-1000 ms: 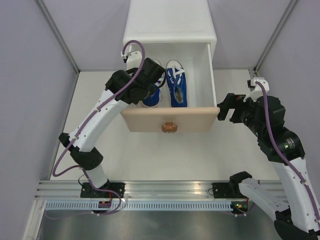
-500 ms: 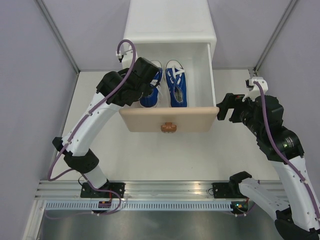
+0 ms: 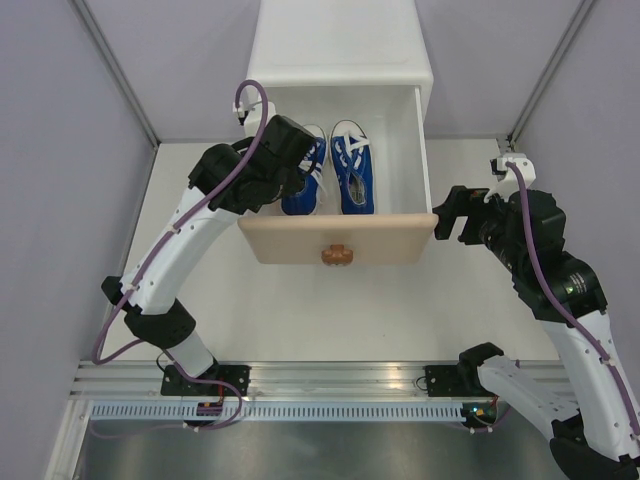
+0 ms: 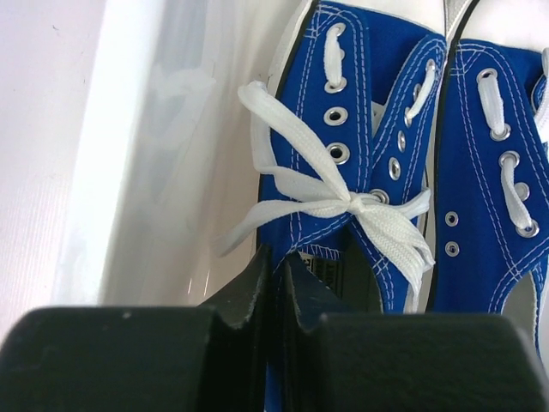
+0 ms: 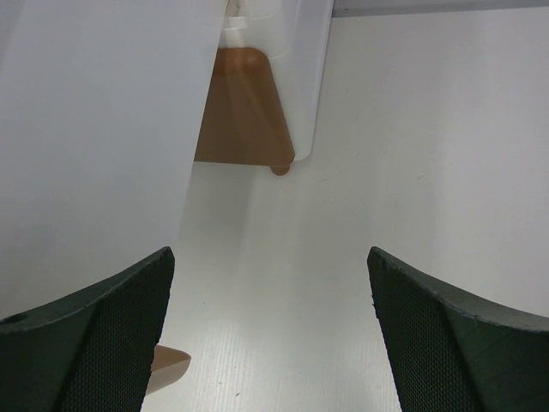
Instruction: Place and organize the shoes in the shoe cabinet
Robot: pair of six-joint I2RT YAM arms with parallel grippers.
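The left claw (image 4: 276, 268) reaches down into the pulled-out top drawer (image 3: 340, 242) of the shoe cabinet (image 3: 340, 40). Its fingers are drawn together on the heel rim of the left blue shoe (image 4: 296, 163), with a sliver of blue showing in the slit between them. That shoe stretches straight ahead of the claw, its white bow (image 4: 334, 204) just past the fingertips. The second blue shoe (image 4: 480, 172) lies touching it, to the claw's right. The drawer's white wall (image 4: 171, 154) rises just beside the claw on its left. The right claw (image 5: 270, 257) hangs outside the cabinet with its fingers spread wide and nothing between them. The cabinet's white side (image 5: 94, 129) is close on its left, a brown piece (image 5: 244, 112) lies ahead, and the pale surface (image 5: 403, 129) is beneath it.
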